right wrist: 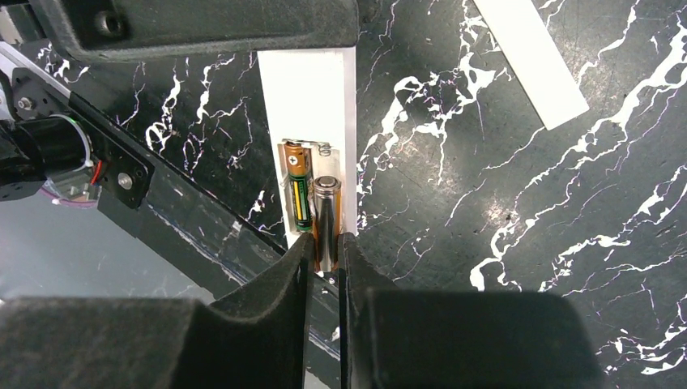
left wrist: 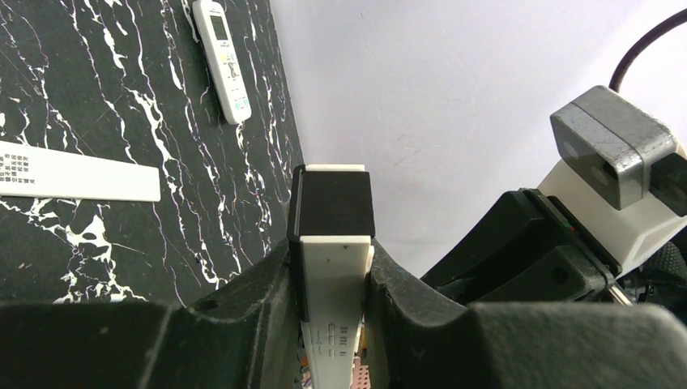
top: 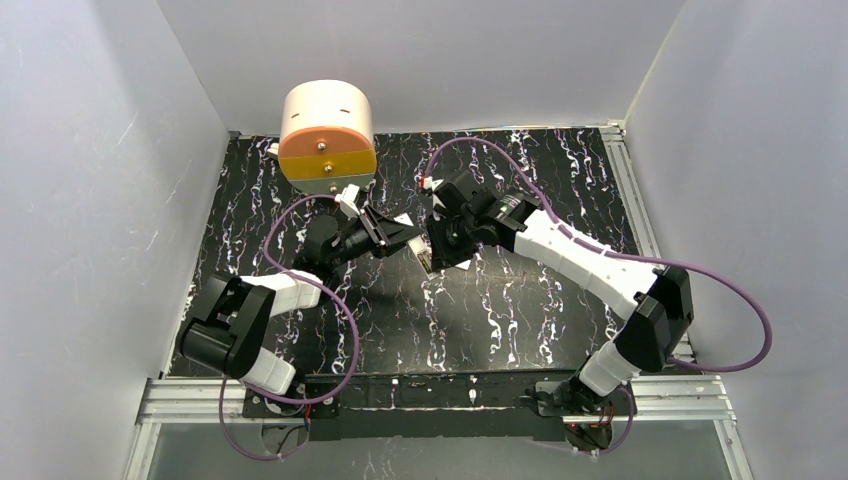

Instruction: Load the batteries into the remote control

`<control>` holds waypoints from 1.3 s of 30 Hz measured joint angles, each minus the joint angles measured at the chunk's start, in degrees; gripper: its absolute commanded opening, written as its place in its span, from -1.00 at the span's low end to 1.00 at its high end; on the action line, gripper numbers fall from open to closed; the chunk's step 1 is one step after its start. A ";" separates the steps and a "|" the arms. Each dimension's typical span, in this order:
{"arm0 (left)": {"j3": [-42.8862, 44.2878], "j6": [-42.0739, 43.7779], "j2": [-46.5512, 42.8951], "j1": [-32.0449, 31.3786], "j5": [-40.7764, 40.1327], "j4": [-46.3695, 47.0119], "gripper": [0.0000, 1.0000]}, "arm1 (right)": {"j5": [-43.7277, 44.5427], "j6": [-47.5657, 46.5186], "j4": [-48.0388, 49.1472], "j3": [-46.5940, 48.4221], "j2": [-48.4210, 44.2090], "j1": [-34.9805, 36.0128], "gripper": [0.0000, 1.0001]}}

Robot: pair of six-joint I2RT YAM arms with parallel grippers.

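My left gripper (top: pixel 395 236) is shut on a white remote control (left wrist: pixel 336 271), holding it flat above the table; a black band (left wrist: pixel 334 203) wraps its far end. In the right wrist view its back (right wrist: pixel 312 97) faces up with the battery bay open. One copper-orange battery (right wrist: pixel 297 186) sits in the left slot. My right gripper (right wrist: pixel 326 253) is shut on the second battery (right wrist: pixel 326 215), which lies along the right slot. The remote's button face is hidden.
Another small white remote (left wrist: pixel 223 57) with a display and buttons lies on the black marbled table. A long white bar (left wrist: pixel 81 174) with a grid of small dark marks lies nearby and also shows in the right wrist view (right wrist: pixel 531 61). A cream and orange round container (top: pixel 326 135) stands at the back left.
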 measured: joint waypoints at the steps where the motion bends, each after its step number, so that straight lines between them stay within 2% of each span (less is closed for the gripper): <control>1: 0.00 -0.04 0.02 0.00 0.00 0.00 -1.00 | 0.04 0.00 -0.13 0.00 0.13 0.00 -0.54; 17: 0.00 -0.46 0.31 0.00 0.13 0.20 -1.00 | -0.17 -0.17 -0.15 0.00 0.24 0.35 -0.35; 19: 0.00 -0.46 0.31 0.00 0.13 0.24 -1.00 | -0.15 -0.15 -0.15 0.00 0.24 0.37 -0.26; 24: 0.00 -0.83 0.31 0.00 0.11 0.35 -1.00 | 0.42 0.52 1.09 -0.24 -0.04 0.37 0.17; 31: 0.04 -5.22 0.31 0.00 -0.04 0.50 -1.00 | 2.25 5.11 12.72 -8.74 -9.99 0.24 0.70; 39: 1.75 -20.26 0.31 0.00 -3.06 6.93 -1.00 | 7.93 14.34 36.15 -19.65 -24.96 -0.13 0.79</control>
